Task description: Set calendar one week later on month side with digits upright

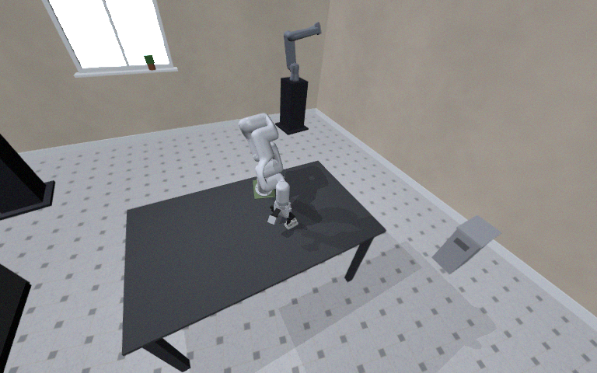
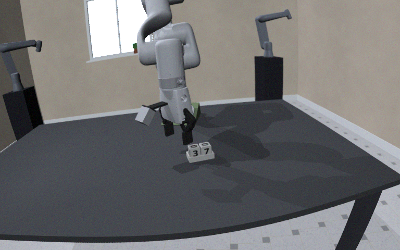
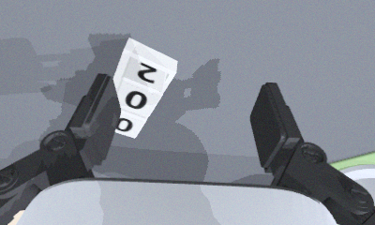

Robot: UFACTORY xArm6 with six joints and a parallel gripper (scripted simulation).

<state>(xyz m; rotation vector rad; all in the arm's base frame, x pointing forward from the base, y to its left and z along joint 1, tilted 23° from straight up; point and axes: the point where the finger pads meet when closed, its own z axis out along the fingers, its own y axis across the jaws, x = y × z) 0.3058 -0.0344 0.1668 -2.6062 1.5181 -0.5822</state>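
A white tray lies flat on the table with two white cubes side by side in it. In the exterior view, the left cube shows an upright 3, the right cube an upright 7; each has a 0 on top. In the wrist view the 3 cube's outer side shows a 2 lying sideways. No month's name is visible on the tray wall in the exterior view; its far side is hidden. My gripper is open and empty, tilted, above and beside the tray at the 3 cube's end.
The dark table carries the arm's green base plate behind the gripper. A grey box sticks out from the gripper's side. The left finger partly covers the 7 cube in the wrist view. Shadows fall around the tray.
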